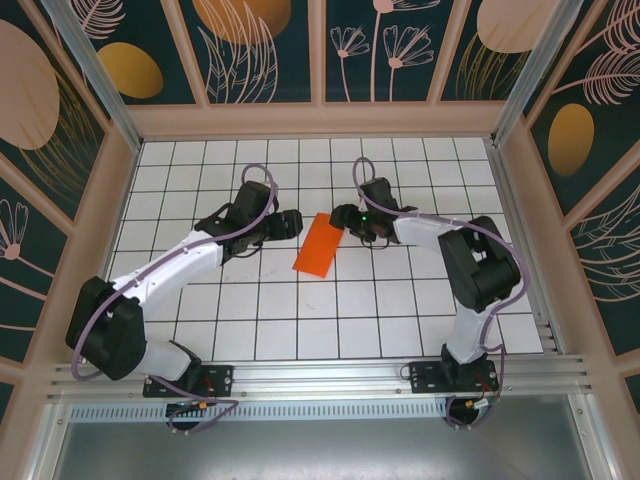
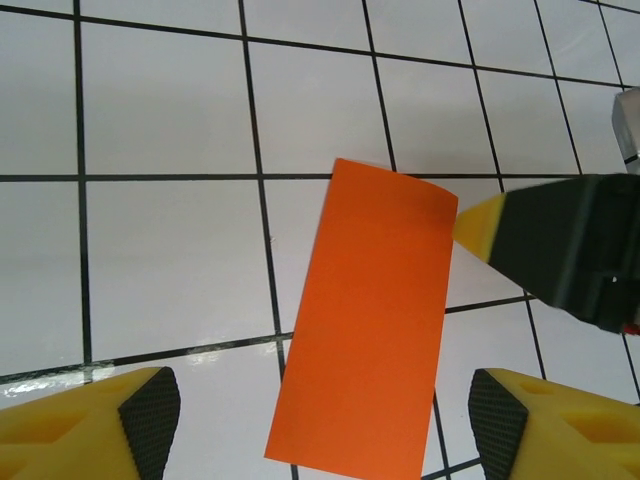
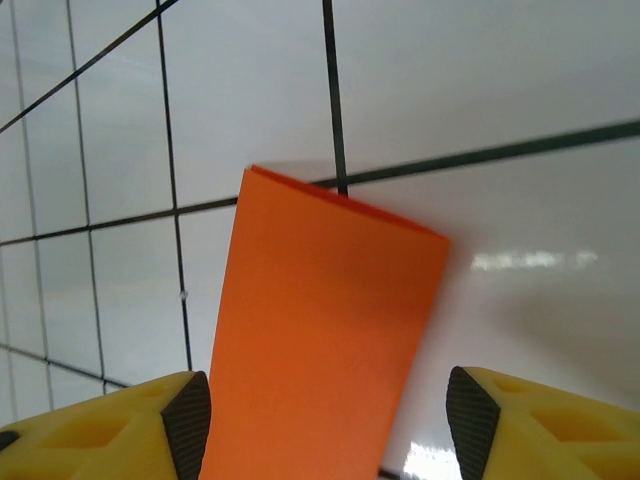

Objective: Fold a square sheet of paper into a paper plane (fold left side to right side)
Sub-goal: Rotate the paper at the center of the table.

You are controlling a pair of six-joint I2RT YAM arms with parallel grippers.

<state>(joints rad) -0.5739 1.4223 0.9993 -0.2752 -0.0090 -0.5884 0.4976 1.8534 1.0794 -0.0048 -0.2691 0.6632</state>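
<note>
Half-folded paper [image 1: 319, 247] lies flat on worktop [image 1: 400, 310]; my left pincer [image 1: 292, 224] and right pincer [image 1: 340, 216] hang wide open, empty, flanking it for the next crease.

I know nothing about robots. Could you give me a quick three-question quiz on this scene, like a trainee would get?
1. True or false: the orange paper lies unfolded as a full square.
2. Where on the table does it lie? A: between the left gripper and the right gripper. B: at the far edge. C: by the arms' bases.
3. Fill in: both grippers' jaws stand ____.

Key: 1 false, it is a narrow folded rectangle; 2 A; 3 open.
</note>
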